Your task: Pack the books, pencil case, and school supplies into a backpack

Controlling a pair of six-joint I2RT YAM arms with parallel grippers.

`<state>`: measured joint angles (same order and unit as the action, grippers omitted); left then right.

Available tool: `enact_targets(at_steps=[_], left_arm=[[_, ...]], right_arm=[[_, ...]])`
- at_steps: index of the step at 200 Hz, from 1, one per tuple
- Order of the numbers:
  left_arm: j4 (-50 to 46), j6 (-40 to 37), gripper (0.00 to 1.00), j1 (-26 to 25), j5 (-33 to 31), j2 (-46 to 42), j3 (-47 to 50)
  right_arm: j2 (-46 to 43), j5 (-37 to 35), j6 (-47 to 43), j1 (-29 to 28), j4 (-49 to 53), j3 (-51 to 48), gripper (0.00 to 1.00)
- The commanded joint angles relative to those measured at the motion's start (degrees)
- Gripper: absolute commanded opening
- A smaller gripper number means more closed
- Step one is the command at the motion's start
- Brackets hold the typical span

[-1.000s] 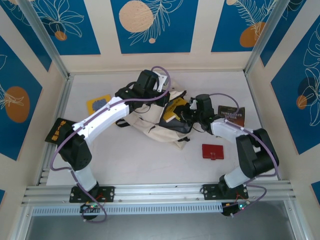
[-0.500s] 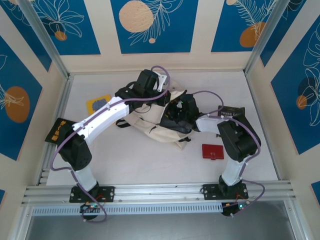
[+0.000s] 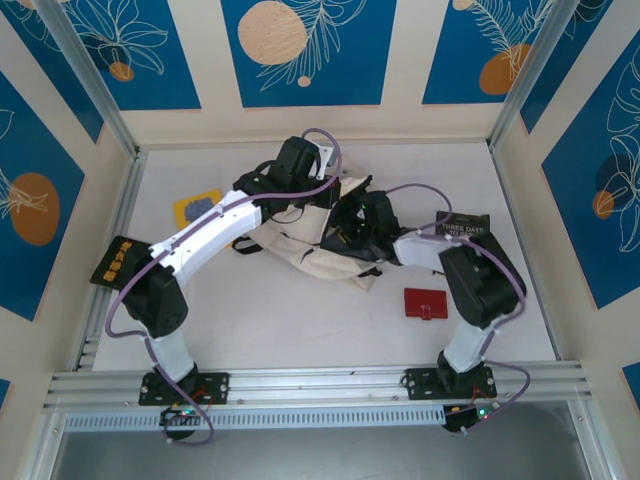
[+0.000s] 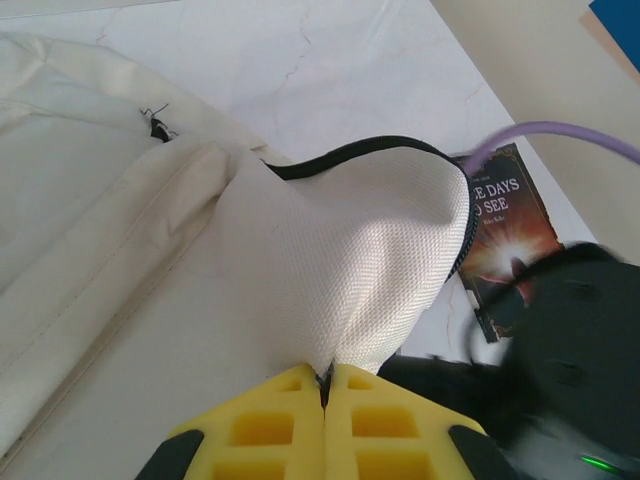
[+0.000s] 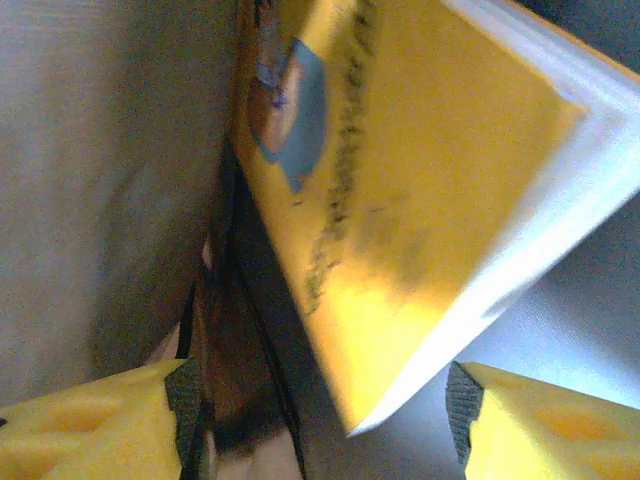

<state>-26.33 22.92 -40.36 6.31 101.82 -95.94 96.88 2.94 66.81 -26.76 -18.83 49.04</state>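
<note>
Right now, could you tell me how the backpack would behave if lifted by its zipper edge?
Probably floppy: the backpack fabric tents up where the left hand pinches it. Likely to sag rather than lift whole, as the rest lies slack on the table.

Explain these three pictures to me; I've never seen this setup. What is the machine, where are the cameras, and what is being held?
Two robot arms are bolted at a table's near edge. One picture looks down from above; the other two come from a camera on each wrist. On the white table lie a cream backpack, a dark book and a red pencil case. The left pincer is shut, pinching the backpack's fabric. The right pincer is open at the bag's opening, with a yellow book just in front of it.
</note>
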Motion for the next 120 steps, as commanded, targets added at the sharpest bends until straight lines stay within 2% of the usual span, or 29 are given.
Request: enact_targets(at_steps=[1,11,27,57,68,98,120], left_arm=[[1.6,1.2,0.01,0.3,-0.2,0.0,0.4],[1.6,1.0,0.05,0.4,-0.2,-0.2,1.4],[1.8,1.8,0.18,0.4,-1.1,-0.8,3.5],[2.2,4.3,0.54,1.2,-2.4,-2.6,8.3],[2.5,5.8,0.63,1.8,-3.5,-3.6,10.6],[2.0,12.1,0.76,4.9,-7.8,-6.2,17.6],[2.3,17.9,0.78,7.9,-9.8,-6.5,23.6]], right_arm=[[-9.9,1.1,-5.2,1.8,7.0,-6.4,0.69],[-14.0,0.5,-6.0,2.6,9.8,-9.5,0.69],[-21.0,-3.1,-8.5,3.5,17.2,-11.8,0.69],[-31.4,-16.1,-13.7,4.1,34.8,-11.1,0.69],[-34.1,-19.3,-15.5,4.3,38.1,-10.9,0.7],[-38.1,-20.6,-20.1,4.6,42.3,-7.1,0.74],[-36.0,-17.0,-23.8,4.2,41.8,-2.6,0.75]])
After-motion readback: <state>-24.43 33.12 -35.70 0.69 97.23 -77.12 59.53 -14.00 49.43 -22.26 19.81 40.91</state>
